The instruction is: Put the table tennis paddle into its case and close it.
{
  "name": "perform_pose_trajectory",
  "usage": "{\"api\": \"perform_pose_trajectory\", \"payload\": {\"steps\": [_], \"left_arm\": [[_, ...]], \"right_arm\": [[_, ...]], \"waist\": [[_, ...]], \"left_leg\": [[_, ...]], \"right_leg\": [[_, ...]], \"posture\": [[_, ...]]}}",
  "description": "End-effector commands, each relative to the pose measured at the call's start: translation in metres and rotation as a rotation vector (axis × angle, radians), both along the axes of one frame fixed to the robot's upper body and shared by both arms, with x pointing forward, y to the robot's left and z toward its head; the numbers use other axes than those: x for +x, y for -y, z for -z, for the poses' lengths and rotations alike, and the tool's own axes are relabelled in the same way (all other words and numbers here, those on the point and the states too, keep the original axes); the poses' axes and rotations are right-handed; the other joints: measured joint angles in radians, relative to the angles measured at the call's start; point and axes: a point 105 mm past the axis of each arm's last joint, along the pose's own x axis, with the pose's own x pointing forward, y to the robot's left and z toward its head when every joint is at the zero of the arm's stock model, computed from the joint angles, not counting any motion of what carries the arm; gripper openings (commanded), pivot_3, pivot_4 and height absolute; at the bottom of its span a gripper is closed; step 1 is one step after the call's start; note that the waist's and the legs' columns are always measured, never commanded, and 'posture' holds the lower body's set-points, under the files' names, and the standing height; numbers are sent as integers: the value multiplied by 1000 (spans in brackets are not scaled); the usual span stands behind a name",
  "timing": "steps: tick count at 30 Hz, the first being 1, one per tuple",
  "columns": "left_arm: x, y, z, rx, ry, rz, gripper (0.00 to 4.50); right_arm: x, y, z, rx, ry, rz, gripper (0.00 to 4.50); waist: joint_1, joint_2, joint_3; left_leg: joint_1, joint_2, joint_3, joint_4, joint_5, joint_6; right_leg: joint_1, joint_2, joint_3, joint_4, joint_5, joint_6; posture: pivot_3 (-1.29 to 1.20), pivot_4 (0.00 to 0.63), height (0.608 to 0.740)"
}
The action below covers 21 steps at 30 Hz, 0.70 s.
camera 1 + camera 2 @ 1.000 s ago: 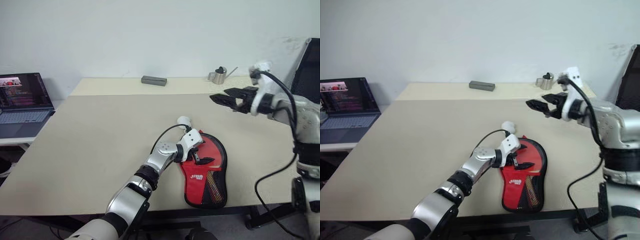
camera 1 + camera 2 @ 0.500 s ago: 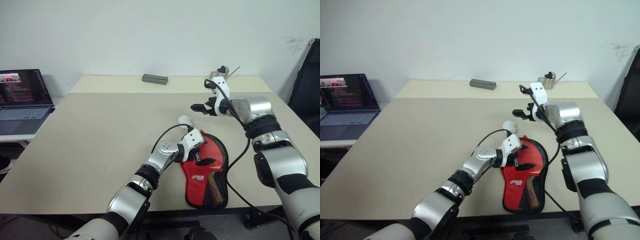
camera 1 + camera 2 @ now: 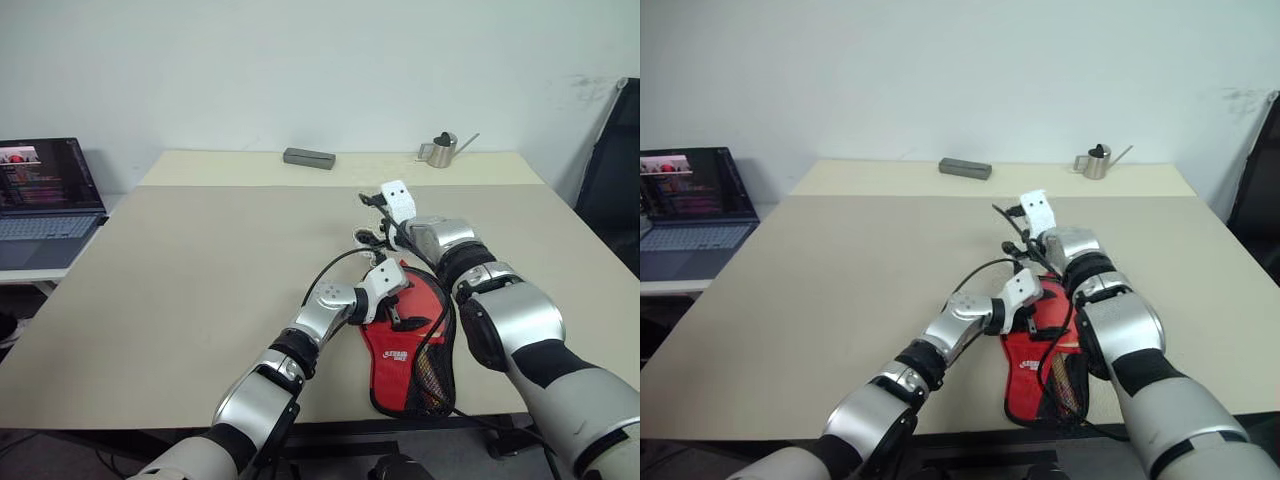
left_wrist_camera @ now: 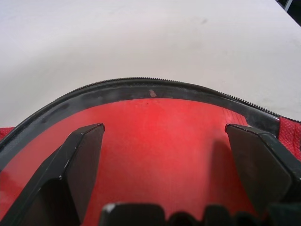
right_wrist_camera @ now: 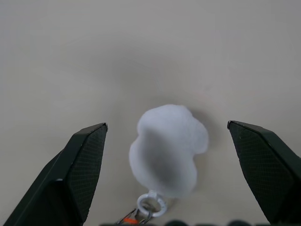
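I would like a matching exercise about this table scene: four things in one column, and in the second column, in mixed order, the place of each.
Things:
1. laptop
2. grey block
3. small metal watering can
4. white ball charm

Places:
A. between the open fingers of the right gripper
B. far edge of the table, right side
C. on a separate surface, left of the table
D. far edge of the table, near the middle

Pairs: 1-C, 2-D, 3-B, 4-A
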Motion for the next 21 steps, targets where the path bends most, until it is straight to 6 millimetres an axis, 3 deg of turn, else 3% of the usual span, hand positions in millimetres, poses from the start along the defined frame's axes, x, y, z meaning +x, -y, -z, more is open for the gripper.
{"api": "perform_pose_trajectory", "payload": {"steps": [1,17,21], "left_arm": [[-36,-41,93,257,-279,-55,4469],[-35,-39,92,249,-277,-67,4469],[-35,-40,92,250,-279,-70,4500]], "right_arm": [[4,-3,-8,-34,63,-1,4500],[-6,-13,22,-126,9,-10,4500],[-4,-11,21,-135,26,13,3530]], "waist": [[0,0,0],[0,-1,1],[0,-1,1]], "left_leg": [[0,0,0,0,0,0],[0,0,0,0,-1,-1],[0,0,-1,0,-1,-1]], "right_leg": [[0,0,0,0,0,0],[0,-1,0,0,0,0],[0,-1,0,0,0,0]], "posture": [[0,150,740],[0,150,740],[0,150,740]]}}
